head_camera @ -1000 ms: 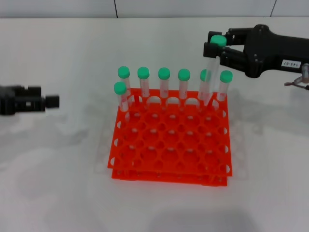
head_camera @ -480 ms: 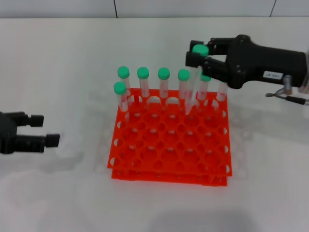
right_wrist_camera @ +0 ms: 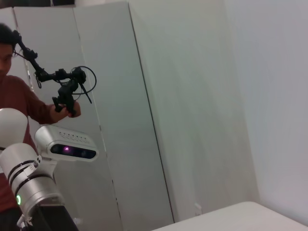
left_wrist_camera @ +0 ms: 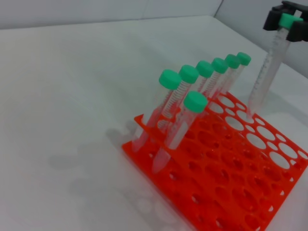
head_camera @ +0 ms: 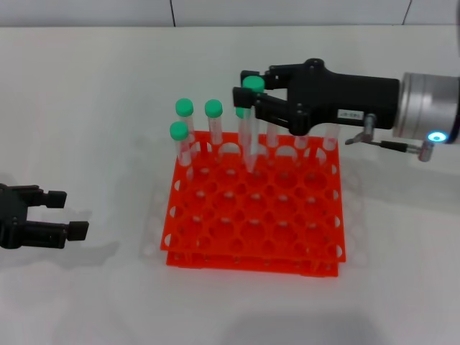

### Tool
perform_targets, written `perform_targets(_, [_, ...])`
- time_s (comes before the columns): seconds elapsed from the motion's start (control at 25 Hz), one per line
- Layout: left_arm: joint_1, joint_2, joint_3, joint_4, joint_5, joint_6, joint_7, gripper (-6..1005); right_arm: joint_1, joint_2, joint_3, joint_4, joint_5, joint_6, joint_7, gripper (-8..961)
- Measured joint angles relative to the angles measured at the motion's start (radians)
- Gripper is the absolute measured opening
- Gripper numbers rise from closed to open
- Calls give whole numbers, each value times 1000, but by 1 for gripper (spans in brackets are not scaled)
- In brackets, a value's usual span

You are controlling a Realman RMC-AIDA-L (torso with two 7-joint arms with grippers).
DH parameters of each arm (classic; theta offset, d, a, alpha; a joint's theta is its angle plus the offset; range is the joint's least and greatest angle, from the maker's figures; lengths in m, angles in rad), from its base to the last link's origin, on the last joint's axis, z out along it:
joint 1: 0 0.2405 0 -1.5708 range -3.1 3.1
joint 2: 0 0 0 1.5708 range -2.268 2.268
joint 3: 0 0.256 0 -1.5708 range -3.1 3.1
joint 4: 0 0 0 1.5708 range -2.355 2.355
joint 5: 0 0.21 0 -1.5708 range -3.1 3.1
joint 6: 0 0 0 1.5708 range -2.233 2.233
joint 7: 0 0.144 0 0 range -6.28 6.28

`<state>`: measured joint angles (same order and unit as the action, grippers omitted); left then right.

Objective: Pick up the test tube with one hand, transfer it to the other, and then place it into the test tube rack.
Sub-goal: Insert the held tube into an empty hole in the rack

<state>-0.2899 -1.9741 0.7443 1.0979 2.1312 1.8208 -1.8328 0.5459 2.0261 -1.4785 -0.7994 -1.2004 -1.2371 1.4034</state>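
My right gripper (head_camera: 249, 89), black with a white label, is shut on the green cap of a clear test tube (head_camera: 249, 136). It holds the tube upright over the orange-red test tube rack (head_camera: 215, 256), with the tube's tip just above the holes of the second row from the back. Several other green-capped tubes (head_camera: 213, 109) stand in the rack's back rows. My left gripper (head_camera: 57, 213) is open and empty, low at the left, away from the rack. The left wrist view shows the held tube (left_wrist_camera: 266, 77) over the rack (left_wrist_camera: 231, 192).
The rack stands on a white table (head_camera: 93, 108). The right wrist view shows only a wall, a person and part of a robot body (right_wrist_camera: 29, 187), and none of the task's things.
My right gripper has carried the tube leftward, from over the rack's back right corner to over its middle columns. My left gripper has drawn back to the lower left.
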Motion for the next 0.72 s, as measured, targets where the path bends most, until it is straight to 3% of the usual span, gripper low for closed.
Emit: perform_targets(0.72, [-9, -5, 0, -2, 2, -1, 18, 891, 10, 2, -186, 46, 274, 118, -181, 266])
